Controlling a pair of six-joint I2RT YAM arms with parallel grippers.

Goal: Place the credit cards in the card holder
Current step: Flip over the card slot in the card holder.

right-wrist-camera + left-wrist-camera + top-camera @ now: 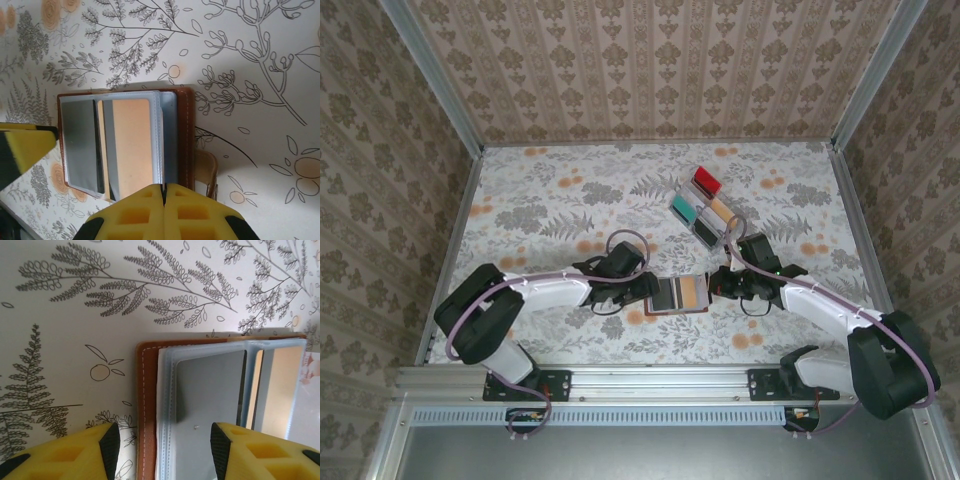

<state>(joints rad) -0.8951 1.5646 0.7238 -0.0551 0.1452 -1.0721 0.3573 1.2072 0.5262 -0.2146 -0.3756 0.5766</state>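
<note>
Straddling card holder edge, left gripper half-spread; right gripper pressed together

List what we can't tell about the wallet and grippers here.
- Card count in the wallet: clear sleeves overlap in both wrist views; too small in the top view.
- Whether the right gripper touches the wallet: its shut fingers cover that edge, right wrist view.
- Near edge of the wallet, left wrist view: cut off by the frame bottom and the left gripper.
- Pieces in the rack: too small to identify, top view.
</note>
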